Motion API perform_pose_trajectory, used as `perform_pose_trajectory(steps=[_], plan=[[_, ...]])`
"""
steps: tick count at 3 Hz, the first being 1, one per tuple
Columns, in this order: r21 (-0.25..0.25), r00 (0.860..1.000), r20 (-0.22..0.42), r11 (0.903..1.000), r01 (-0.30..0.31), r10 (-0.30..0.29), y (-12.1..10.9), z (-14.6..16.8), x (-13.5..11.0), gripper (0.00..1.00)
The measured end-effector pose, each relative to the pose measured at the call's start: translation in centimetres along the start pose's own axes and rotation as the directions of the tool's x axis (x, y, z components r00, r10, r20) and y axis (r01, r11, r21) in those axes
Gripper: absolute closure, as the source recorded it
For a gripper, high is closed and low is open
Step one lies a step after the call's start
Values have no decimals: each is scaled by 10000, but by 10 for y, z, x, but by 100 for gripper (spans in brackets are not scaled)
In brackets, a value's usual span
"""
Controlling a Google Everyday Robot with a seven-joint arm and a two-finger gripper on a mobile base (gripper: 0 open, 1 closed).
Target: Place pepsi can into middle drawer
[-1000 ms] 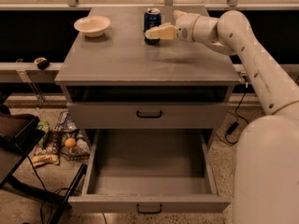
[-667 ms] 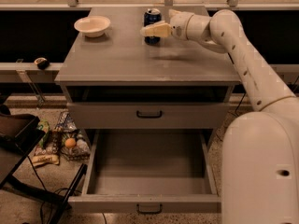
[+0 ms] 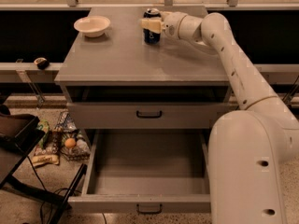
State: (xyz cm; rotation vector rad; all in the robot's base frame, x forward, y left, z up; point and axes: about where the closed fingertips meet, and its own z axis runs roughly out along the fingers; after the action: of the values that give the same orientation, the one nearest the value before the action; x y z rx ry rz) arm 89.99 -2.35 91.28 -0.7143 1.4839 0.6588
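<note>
The pepsi can (image 3: 152,35), dark blue with a silver top, stands upright at the back middle of the grey cabinet top (image 3: 131,57). My gripper (image 3: 150,24) reaches in from the right and is at the can's upper half, overlapping it. The middle drawer (image 3: 148,164) is pulled wide open below, with a plain grey inside and nothing in it; its small black handle (image 3: 149,209) shows on the front.
A cream bowl (image 3: 92,25) sits at the back left of the cabinet top. The upper drawer front (image 3: 148,115) is closed. My white arm and body (image 3: 254,167) stand right of the open drawer. Snack packets and an orange (image 3: 63,141) lie on the floor left, beside a dark frame (image 3: 18,139).
My gripper has moved a little to the left along the can. The can, the bowl and the drawer have stayed where they were.
</note>
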Motion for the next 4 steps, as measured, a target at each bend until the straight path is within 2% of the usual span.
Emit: perform_pose_trajectory(steps=[2,3,4], plan=[[15,10000,38,10000,-23,23,0,2,0,89],[15,10000,38,10000,-24,23,0,2,0,100],[-116,9995,139,9995,298,-297,9,-19,-19,100]])
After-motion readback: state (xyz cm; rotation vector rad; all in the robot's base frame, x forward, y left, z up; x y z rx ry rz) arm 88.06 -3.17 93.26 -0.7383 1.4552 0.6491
